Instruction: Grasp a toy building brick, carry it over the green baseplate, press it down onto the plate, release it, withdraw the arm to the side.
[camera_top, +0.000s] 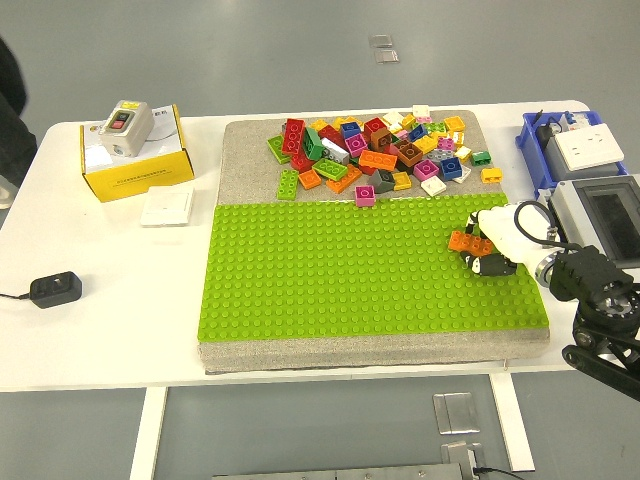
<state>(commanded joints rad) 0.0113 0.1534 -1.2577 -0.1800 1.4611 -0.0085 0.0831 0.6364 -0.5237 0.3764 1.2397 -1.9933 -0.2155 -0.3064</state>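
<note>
A green baseplate (340, 270) lies on a grey foam pad in the middle of the table. Behind it, a heap of loose bricks (375, 150) in several colours covers the pad's far part. My right hand (490, 248) comes in from the right edge and sits over the plate's right side. Its white fingers (497, 262) are curled on an orange brick (466, 241), which is low at the plate's surface; I cannot tell whether it is seated on the studs. The left arm is out of view.
A yellow box (135, 158) with a grey switch unit on top stands at the back left, a white flat panel (167, 206) beside it. A black adapter (54, 289) lies near the left edge. A blue bin (565, 150) and grey device (608, 215) stand at the right.
</note>
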